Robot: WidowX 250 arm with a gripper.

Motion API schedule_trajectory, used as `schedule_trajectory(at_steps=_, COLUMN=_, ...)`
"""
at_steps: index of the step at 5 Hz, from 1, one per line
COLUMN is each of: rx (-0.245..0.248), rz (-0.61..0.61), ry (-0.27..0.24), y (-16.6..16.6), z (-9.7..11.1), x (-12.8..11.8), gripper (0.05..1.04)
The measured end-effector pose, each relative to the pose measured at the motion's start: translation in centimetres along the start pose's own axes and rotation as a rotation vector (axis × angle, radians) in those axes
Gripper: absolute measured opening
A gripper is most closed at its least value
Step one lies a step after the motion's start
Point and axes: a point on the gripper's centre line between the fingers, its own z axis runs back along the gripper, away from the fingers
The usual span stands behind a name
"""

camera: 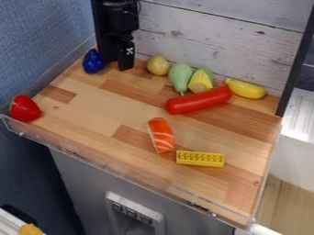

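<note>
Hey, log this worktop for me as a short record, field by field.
Surface: wooden worktop
End effector: back left, beside a blue toy
Back row, left to right: round yellowish toy, green pear shape, corn, banana
In front of corn: red sausage shape
Center: orange, white-striped piece
Right of it, nearer front: yellow brick
Front left: red toy

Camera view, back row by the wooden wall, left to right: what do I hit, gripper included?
Blue toy → gripper → round yellow-green fruit → green pear → corn → banana.
</note>
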Motion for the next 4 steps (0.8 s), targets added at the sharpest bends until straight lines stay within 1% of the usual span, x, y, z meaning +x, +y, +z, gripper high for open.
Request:
schedule_trajectory(at_steps=1, rx=0.012, rz=-0.123, ry=0.017, y=0.39, z=-0.17, x=-0.21, gripper=0.992)
schedule_trajectory(at_steps=2, rx=0.016, rz=-0.184, ry=0.023, y=0.53, z=-0.19, x=-0.27, gripper=0.992)
schedule_trajectory(at_steps=3, rx=0.016, rz=-0.184, ry=0.023, y=0.53, z=-0.19, x=-0.27, gripper=0.992)
schedule_trajectory(at_steps=4, rx=0.006, rz=-0.152, ry=0.026, y=0.22, z=-0.33, x=-0.40, gripper=0.992)
